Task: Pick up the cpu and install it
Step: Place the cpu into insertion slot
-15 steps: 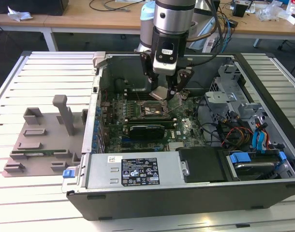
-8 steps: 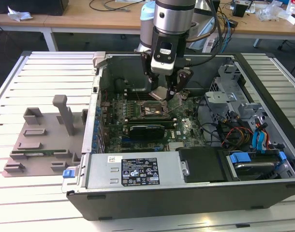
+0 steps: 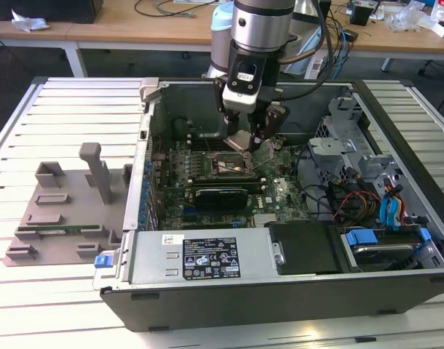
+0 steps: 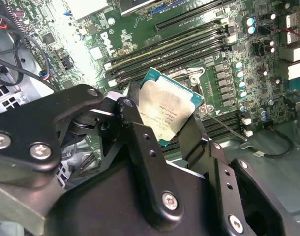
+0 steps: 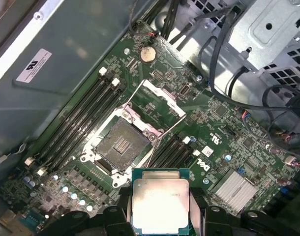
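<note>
The cpu [image 4: 167, 112] [image 5: 161, 202] is a small square chip with a silvery top and teal rim, and my gripper [image 4: 162, 120] is shut on it by its edges. In the exterior view the gripper [image 3: 250, 142] hangs inside the open computer case [image 3: 280, 291], holding the cpu [image 3: 238, 140] just above the motherboard. The black socket [image 5: 121, 145] lies open with its metal frame [image 5: 162, 101] swung up, a short way ahead of the held chip in the first wrist view. The chip is above the board and not touching the socket.
Black memory slots [image 5: 81, 118] flank the socket. A long black card [image 3: 220, 195] lies across the green board. Cables and a grey drive cage [image 3: 353, 145] fill the case's right side in the exterior view. A grey fixture [image 3: 65, 207] sits on the slatted table at the exterior view's left.
</note>
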`<state>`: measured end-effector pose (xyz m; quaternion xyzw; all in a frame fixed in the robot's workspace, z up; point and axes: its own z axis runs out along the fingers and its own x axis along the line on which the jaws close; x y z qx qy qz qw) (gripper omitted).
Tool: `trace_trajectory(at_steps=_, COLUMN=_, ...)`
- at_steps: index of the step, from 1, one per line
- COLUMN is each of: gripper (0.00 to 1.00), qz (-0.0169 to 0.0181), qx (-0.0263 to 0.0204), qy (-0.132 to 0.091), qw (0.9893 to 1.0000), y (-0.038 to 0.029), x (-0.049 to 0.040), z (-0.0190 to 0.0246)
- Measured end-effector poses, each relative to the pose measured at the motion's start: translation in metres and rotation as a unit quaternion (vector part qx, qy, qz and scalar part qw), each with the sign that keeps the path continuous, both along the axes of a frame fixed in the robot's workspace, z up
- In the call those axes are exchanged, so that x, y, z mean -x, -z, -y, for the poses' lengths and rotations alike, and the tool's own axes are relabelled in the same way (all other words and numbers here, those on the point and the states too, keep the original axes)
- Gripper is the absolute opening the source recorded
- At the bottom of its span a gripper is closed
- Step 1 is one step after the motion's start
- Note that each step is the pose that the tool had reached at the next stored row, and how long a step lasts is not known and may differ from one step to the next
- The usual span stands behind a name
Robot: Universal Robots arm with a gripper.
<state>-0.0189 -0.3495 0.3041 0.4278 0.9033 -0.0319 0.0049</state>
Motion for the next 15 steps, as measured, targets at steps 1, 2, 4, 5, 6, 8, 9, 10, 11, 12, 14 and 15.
trace_trajectory(at_steps=1, gripper=0.55, qz=0.0000, qx=0.0000, qy=0.003, qw=1.0000, y=0.0000, x=0.0000, z=0.0000)
trace_trajectory(at_steps=2, gripper=0.55, qz=0.0000, qx=0.0001, qy=0.010, qw=0.9999, y=0.0001, x=0.0000, z=0.0000)
trace_trajectory(at_steps=4, gripper=0.55, qz=0.0000, qx=0.0008, qy=0.028, qw=0.9996, y=0.0001, x=0.0000, z=0.0000)
trace_trajectory(at_steps=5, gripper=0.55, qz=0.0000, qx=0.0010, qy=0.031, qw=0.9995, y=0.0002, x=0.0000, z=0.0000)
trace_trajectory(at_steps=6, gripper=0.55, qz=0.0000, qx=0.0010, qy=0.035, qw=0.9994, y=0.0002, x=0.0000, z=0.0000)
trace_trajectory(at_steps=8, gripper=0.55, qz=0.0000, qx=0.0011, qy=0.043, qw=0.9991, y=0.0002, x=0.0000, z=0.0000)
trace_trajectory(at_steps=9, gripper=0.55, qz=0.0000, qx=0.0011, qy=0.047, qw=0.9989, y=0.0002, x=0.0000, z=0.0000)
trace_trajectory(at_steps=10, gripper=0.55, qz=0.0000, qx=0.0011, qy=0.050, qw=0.9987, y=0.0003, x=0.0000, z=0.0000)
trace_trajectory(at_steps=11, gripper=0.55, qz=0.0000, qx=0.0011, qy=0.053, qw=0.9986, y=0.0003, x=0.0000, z=0.0000)
trace_trajectory(at_steps=12, gripper=0.55, qz=0.0000, qx=0.0011, qy=0.058, qw=0.9983, y=0.0003, x=0.0000, z=0.0000)
trace_trajectory(at_steps=14, gripper=0.55, qz=0.0000, qx=0.0011, qy=0.063, qw=0.9980, y=0.0004, x=0.0000, z=0.0000)
trace_trajectory(at_steps=15, gripper=0.55, qz=0.0000, qx=0.0011, qy=0.068, qw=0.9977, y=0.0004, x=0.0000, z=0.0000)
